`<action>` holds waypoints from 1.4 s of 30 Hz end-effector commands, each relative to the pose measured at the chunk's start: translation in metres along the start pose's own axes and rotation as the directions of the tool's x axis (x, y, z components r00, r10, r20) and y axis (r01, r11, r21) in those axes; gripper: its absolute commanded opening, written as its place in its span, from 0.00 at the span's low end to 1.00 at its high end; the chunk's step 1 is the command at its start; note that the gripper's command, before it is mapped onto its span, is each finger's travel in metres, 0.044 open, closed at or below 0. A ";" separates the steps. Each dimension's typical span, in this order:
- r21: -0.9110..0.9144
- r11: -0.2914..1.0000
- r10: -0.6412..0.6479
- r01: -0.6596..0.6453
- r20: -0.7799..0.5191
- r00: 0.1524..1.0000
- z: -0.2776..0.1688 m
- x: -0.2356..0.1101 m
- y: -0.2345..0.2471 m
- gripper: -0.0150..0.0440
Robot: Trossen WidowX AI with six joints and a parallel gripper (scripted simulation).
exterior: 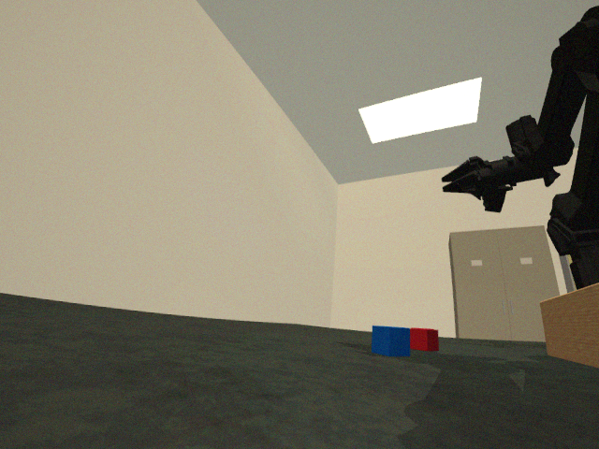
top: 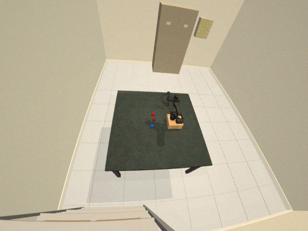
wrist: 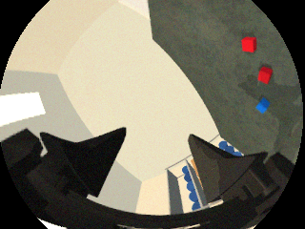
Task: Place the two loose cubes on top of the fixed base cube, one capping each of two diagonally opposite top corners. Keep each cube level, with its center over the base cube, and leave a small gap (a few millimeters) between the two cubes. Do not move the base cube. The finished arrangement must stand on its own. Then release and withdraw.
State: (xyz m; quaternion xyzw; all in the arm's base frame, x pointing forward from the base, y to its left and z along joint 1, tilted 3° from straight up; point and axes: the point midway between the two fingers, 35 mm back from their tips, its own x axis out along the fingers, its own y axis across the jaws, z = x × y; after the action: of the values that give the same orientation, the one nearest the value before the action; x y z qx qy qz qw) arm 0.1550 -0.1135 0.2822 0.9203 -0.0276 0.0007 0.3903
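A blue cube (top: 152, 125) (exterior: 389, 340) (wrist: 263, 105) stands on the dark table. A red cube (top: 154, 119) (wrist: 265, 74) stands near it, apart from it. Another red cube (top: 153, 113) (wrist: 249, 44) stands farther from the blue one, and the three form a loose row. The exterior view shows only one red cube (exterior: 424, 339), partly behind the blue cube; I cannot tell which one it is. Nothing is stacked on any cube. My gripper (top: 162, 98) (exterior: 443, 184) (wrist: 158, 135) is open and empty, high above the table and off to the side of the cubes, pointing roughly sideways.
The arm stands on a wooden block (top: 174, 125) (exterior: 573, 325) to the right of the cubes in the top view. The dark table (top: 134, 151) ends beyond the cubes. A tall cabinet (top: 169, 49) (exterior: 503, 295) stands by the wall, off the table.
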 end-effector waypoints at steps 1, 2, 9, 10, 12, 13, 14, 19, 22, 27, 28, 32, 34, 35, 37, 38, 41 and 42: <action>-0.005 1.000 0.000 0.000 0.000 1.000 0.000 0.000 0.000 0.89; -0.019 1.000 0.001 -0.001 -0.001 1.000 0.001 0.002 0.001 0.84; -0.220 0.976 -0.005 0.008 0.012 1.000 0.012 0.022 0.010 0.70; -0.249 0.968 -0.009 0.013 0.017 1.000 0.014 0.025 0.010 0.70; -0.308 0.951 -0.020 0.028 0.028 0.999 0.018 0.032 0.010 0.70; -0.337 0.941 -0.027 0.038 0.035 0.999 0.020 0.035 0.010 0.70; -0.367 0.929 -0.035 0.048 0.042 0.998 0.022 0.039 0.009 0.70; -0.512 0.851 -0.089 0.120 0.085 0.992 0.032 0.056 0.003 0.70; -0.595 0.785 -0.132 0.174 0.114 0.985 0.038 0.067 -0.004 0.70; -0.722 0.636 -0.220 0.272 0.168 0.961 0.048 0.084 -0.020 0.70; -0.745 0.600 -0.239 0.291 0.180 0.954 0.050 0.087 -0.023 0.70; -0.827 0.436 -0.322 0.355 0.225 0.919 0.056 0.099 -0.040 0.70; -0.860 0.343 -0.366 0.378 0.248 0.897 0.059 0.104 -0.050 0.70; -0.875 0.293 -0.388 0.386 0.260 0.884 0.060 0.106 -0.055 0.70; -0.899 0.190 -0.432 0.394 0.284 0.856 0.062 0.110 -0.065 0.70; -0.909 0.137 -0.454 0.394 0.295 0.840 0.063 0.112 -0.070 0.70; -0.928 -0.027 -0.519 0.372 0.331 0.788 0.066 0.116 -0.086 0.70; -0.930 -0.082 -0.540 0.358 0.343 0.768 0.066 0.117 -0.092 0.70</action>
State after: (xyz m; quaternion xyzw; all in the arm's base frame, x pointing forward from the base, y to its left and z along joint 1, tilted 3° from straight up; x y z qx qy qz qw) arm 0.2653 -0.1197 0.1970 0.5054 0.2215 -0.1050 0.8273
